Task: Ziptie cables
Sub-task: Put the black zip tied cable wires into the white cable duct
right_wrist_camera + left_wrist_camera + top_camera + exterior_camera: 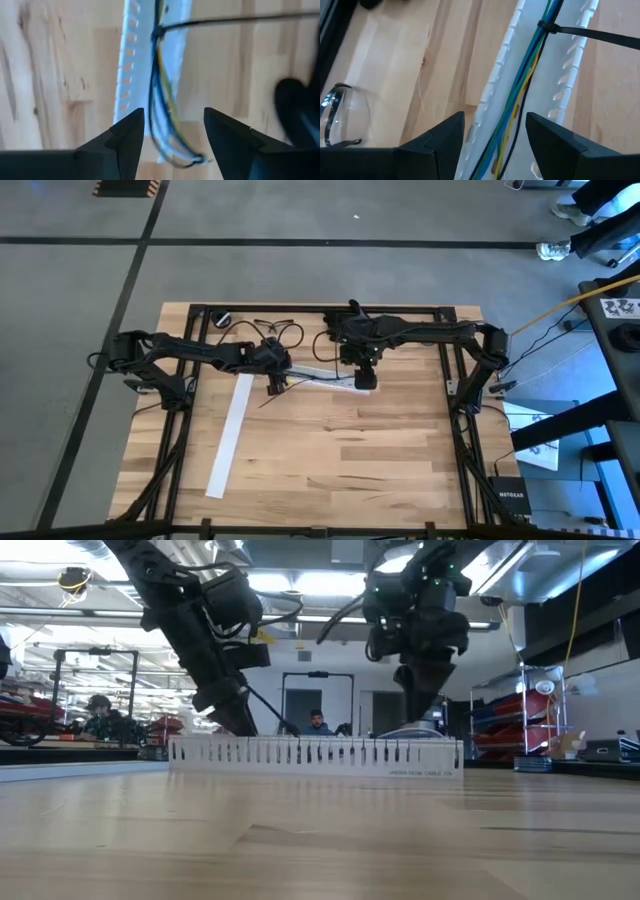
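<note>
The cables (530, 60) are lying lengthwise inside the white slotted rail (325, 375), which is sitting toward the far edge of the surface (330, 450), about midway between its left and right edges. They are showing as blue, yellow, green and dark strands rather than plain dark ones. A black zip tie (547, 26) is already cinching them into one bundle, and its long tail (600, 35) is sticking out sideways over the rail's wall, uncut.

The left hand (495, 135) is hovering over one end of the rail with its fingers spread, straddling the bundle without pinching it. The right hand (172, 132) is hanging over the other end, also spread and gripping nothing, with the cables bowing apart past the tie and coming back together in a bunch at the rail's end below it.

Judging from this, the main tie is looking done. What is remaining is likely a second tie or a tightening pull near the bunched ends, and perhaps dealing with the tail. A long white strip (230, 435) is lying apart, toward the left edge.
</note>
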